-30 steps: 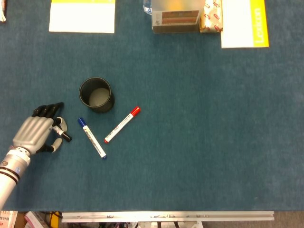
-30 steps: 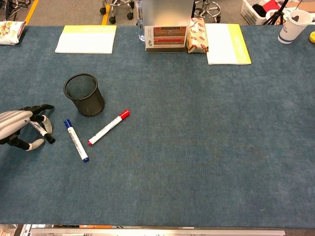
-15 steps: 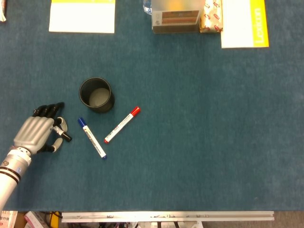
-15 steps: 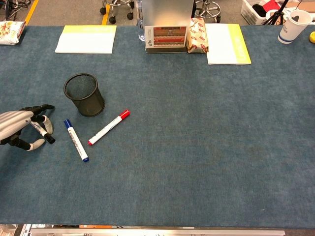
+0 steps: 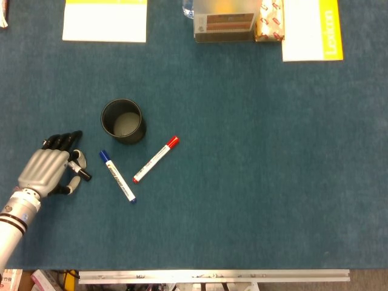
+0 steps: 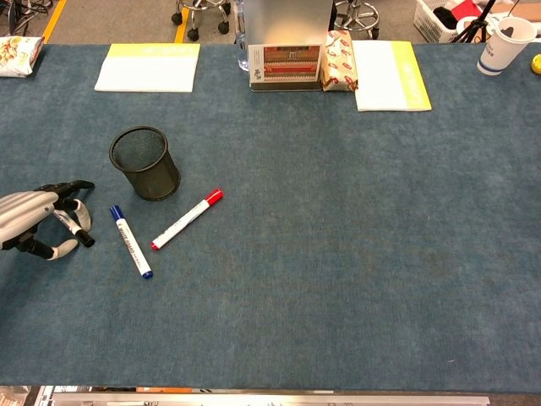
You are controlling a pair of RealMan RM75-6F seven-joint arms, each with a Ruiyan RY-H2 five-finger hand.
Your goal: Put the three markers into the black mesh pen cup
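Observation:
The black mesh pen cup [image 5: 123, 121] [image 6: 145, 162] stands upright and looks empty. A blue-capped marker [image 5: 117, 176] [image 6: 130, 241] and a red-capped marker [image 5: 156, 159] [image 6: 187, 219] lie flat on the cloth below and to the right of the cup. My left hand [image 5: 47, 171] [image 6: 34, 222] is low at the left edge, its fingers curled around a black-capped marker [image 5: 78, 168] [image 6: 73, 226], whose tip pokes out towards the blue one. The right hand shows in neither view.
A blue cloth covers the table [image 5: 254, 151]. Along the far edge are a yellow-and-white pad [image 5: 105, 20], a small display box [image 5: 224, 24], a snack packet [image 5: 270, 21] and a yellow-edged booklet [image 5: 312, 29]. A paper cup [image 6: 505, 42] is at the far right.
The left hand with the black-capped marker has stayed in place; the cup and the two loose markers have not moved.

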